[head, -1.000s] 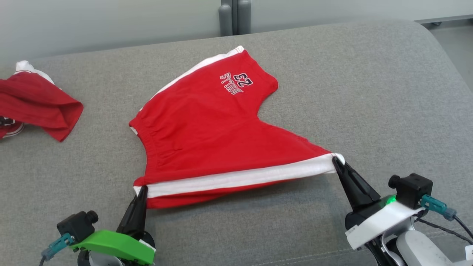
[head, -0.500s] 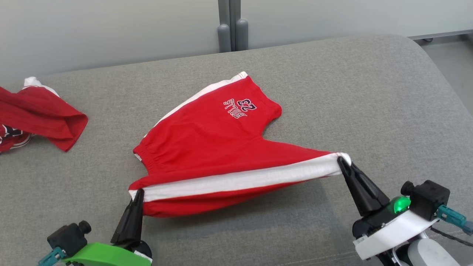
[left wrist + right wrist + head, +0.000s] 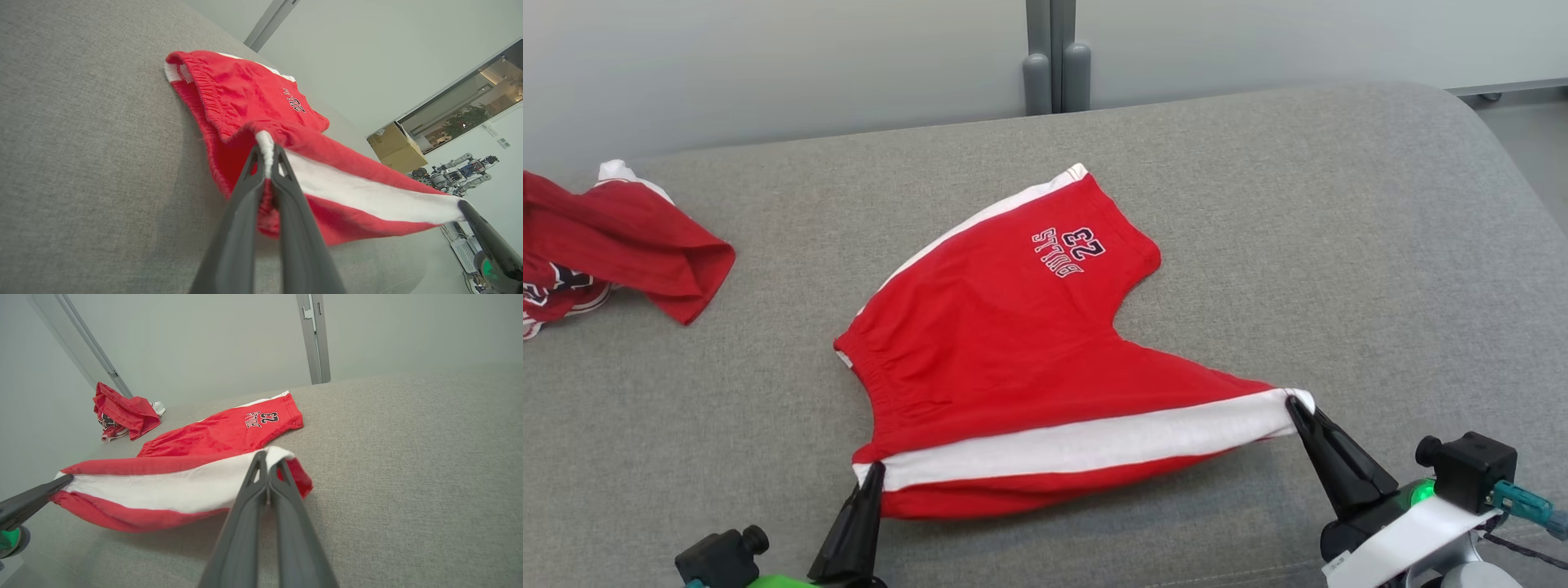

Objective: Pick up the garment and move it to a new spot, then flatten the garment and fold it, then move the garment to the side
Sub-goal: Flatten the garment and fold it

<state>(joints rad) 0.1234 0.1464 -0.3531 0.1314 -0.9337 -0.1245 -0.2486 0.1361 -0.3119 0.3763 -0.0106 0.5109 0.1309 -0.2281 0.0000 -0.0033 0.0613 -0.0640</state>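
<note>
The left gripper (image 3: 874,469) and right gripper (image 3: 1294,402) are clamped onto the red shorts (image 3: 1005,343), whose white-striped side is stretched between them, seemingly for flattening.

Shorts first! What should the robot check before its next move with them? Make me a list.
1. Left gripper pinches the shorts at the waist corner: ok.
2. Right gripper pinches the leg corner: ok.
3. White stripe pulled straight between them: ok.
4. Shorts lying flat on the couch: not ok, near edge is lifted.
5. Other red cloth well apart: ok.
</note>
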